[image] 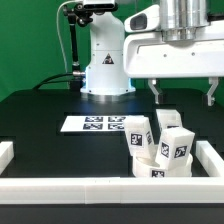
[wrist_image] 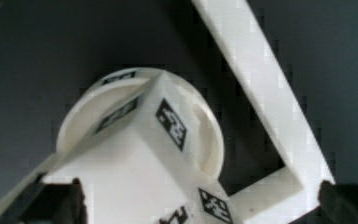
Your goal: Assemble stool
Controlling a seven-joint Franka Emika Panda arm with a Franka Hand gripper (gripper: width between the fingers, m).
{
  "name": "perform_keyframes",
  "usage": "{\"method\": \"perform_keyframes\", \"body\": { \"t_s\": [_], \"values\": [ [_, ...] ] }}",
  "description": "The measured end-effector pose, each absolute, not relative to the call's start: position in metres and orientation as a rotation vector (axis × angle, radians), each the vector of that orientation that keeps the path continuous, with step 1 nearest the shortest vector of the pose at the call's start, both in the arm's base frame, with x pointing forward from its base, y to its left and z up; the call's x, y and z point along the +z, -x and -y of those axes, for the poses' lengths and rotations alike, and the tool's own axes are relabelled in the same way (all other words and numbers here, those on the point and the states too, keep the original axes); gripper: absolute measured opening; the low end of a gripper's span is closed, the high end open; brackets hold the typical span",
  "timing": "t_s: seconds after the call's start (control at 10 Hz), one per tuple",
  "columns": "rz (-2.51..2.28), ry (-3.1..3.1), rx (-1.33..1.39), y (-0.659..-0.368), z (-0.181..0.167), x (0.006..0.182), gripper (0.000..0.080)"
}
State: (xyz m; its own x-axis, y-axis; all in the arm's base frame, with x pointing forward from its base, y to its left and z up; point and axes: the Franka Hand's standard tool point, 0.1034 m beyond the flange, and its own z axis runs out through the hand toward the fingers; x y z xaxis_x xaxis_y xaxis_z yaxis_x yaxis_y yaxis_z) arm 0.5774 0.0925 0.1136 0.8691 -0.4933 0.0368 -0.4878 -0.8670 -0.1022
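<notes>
Stool parts (image: 158,142) lie before the marker board (image: 96,123).

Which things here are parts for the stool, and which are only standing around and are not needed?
For the stool:
- round seat
- block legs

Not part of it:
- marker board
- border rails
- black table
</notes>
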Motion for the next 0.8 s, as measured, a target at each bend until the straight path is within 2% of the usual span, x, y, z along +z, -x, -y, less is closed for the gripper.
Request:
{"method": "perform_keyframes", "body": {
  "t_s": [0.2,0.6,0.8],
  "values": [
    [-0.544,3.011,-0.105,-0.577,-0.0913,0.1131,0.0649],
    [0.324,3.092,-0.146,-0.5751,-0.0894,0.1101,0.0649],
    [0.579,3.069,-0.145,-0.5745,-0.0891,0.1092,0.0649]
  ]
}}
